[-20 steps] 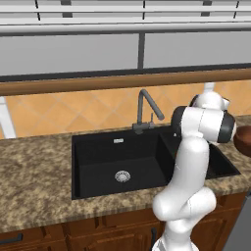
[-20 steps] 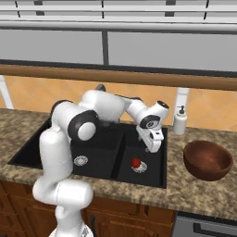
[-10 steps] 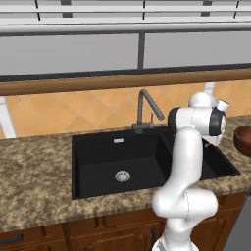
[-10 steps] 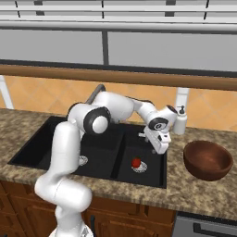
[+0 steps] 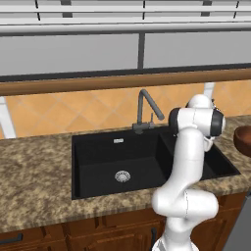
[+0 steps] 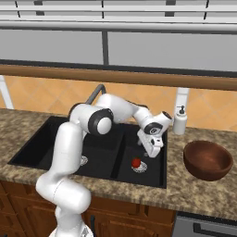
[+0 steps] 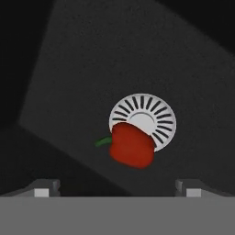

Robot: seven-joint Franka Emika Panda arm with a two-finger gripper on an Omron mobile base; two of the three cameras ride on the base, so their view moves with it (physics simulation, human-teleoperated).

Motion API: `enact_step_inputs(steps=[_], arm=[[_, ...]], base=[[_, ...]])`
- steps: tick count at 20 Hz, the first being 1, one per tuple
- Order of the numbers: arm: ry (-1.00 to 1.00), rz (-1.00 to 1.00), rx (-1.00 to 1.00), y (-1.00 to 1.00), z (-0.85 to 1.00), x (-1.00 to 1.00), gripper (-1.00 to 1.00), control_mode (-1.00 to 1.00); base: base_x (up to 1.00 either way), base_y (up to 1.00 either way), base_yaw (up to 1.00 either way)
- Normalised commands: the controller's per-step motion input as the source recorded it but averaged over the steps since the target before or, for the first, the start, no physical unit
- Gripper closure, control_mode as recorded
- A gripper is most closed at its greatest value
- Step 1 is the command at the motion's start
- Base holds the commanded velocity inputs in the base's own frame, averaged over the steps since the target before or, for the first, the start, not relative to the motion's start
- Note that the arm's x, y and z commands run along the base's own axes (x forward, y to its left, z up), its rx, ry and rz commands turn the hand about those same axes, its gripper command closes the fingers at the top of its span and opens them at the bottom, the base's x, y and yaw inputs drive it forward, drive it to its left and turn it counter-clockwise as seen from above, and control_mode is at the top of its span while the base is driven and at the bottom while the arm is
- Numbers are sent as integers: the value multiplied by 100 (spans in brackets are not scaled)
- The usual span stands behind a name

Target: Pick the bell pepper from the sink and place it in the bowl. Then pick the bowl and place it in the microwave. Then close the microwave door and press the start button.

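A speckled brown stone counter (image 6: 199,194) runs across the kitchen, with an orange tiled wall behind it and wooden cabinet fronts below.

Set into the counter is the sink (image 5: 98,162), a black rectangular double basin with a large basin on one side and a smaller one beside it. A round steel drain (image 5: 122,176) sits in the floor of the large basin. A dark grey faucet (image 5: 146,110) rises from the sink's back edge.

The white robot arm (image 6: 74,152) stands at the counter's front edge and bends forward over the sink, its forearm reaching across to the small basin.

On the counter, close beside the sink's edge on the side of the small basin, stands the bowl (image 6: 208,160), deep, round and reddish-brown.

A white soap dispenser (image 6: 179,121) stands near the back edge of the counter, behind the small basin's far corner.

The gripper (image 6: 152,150) hangs above the small basin, pointing down, its two fingers spread fully apart and holding nothing.

The bell pepper (image 7: 132,145), small, glossy and red, lies on the floor of the small basin, partly over that basin's round slotted drain (image 7: 147,117), below the gripper and not touching it.
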Motion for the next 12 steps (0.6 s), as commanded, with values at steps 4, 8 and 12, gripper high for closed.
enact_step_inputs(steps=[4, 8, 12], arm=[[1, 0, 0, 6, -19, -4, -100, -100], [5, 0, 0, -1, -33, 0, -100, -100], [6, 0, 0, -1, -42, 0, -100, -100]], base=[[0, 0, 0], [0, 0, 0], [0, 0, 0]])
